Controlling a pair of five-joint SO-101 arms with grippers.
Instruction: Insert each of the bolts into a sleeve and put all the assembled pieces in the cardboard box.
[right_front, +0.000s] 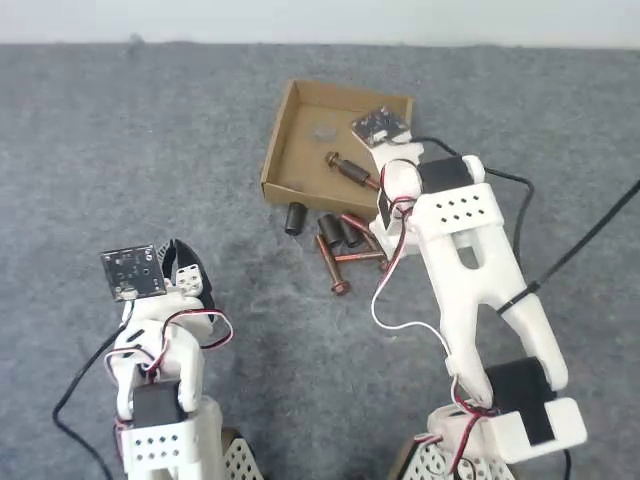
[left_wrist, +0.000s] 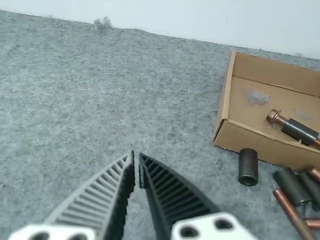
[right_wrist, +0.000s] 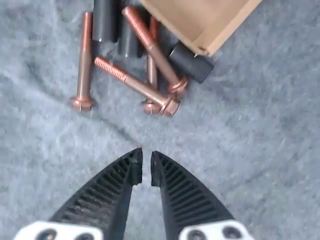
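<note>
High view: a cardboard box (right_front: 320, 108) holds one sleeved bolt (right_front: 352, 170). Loose bolts (right_front: 358, 257) and sleeves (right_front: 296, 217) lie just beside it on the grey carpeted surface (right_front: 150, 150), with a pale wall (right_front: 320, 20) behind.

Left wrist view: the left end effector (left_wrist: 136, 167) is nearly closed, empty, and well apart from them.

Right wrist view: the right end effector (right_wrist: 146, 167) is narrow, empty, and near the bolts. It should widen, then straddle one shank squarely.

Sleeved bolt (right_front: 352, 170) in cardboard box (right_front: 283, 135); loose bolts (right_front: 330, 265), sleeves (right_front: 296, 217) on carpet (right_front: 150, 130) just before box's front wall.
</note>
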